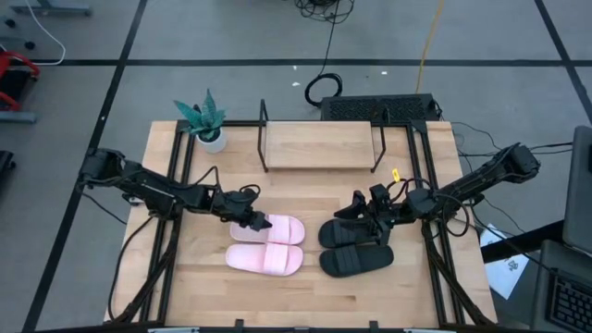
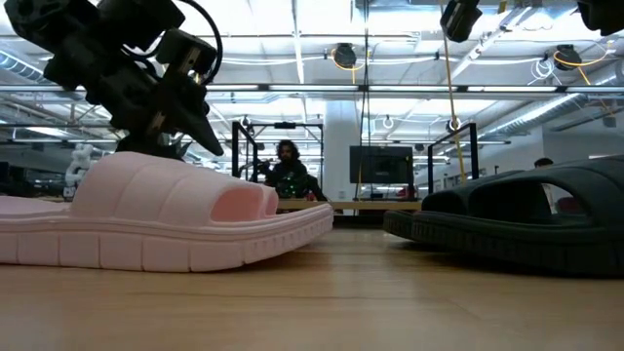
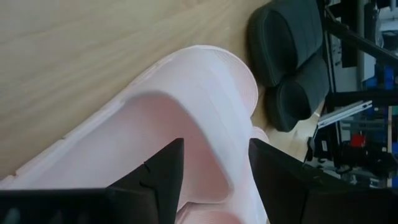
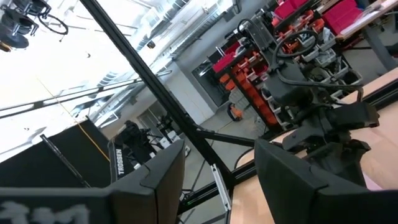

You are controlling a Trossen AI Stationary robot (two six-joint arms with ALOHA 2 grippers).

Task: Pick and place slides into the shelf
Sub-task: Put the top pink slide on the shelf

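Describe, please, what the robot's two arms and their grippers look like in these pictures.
Both arms are dark, slim and jointed, with black cables looping along them. The left gripper and the right gripper each end in two flat, black, wedge-shaped fingers. The right wrist view shows white lettering on the housing behind its fingers.

Two slides are pale pink, plain, with ribbed soles of the same pink. At three o'clock from them, two more slides are solid black. The shelf, at twelve o'clock, has a light wooden board with faint grain and thin black wire ends. The table is pale wood in planks. At eleven o'clock a plant with teal-green leaves stands in a white pot. Both arms are dark.
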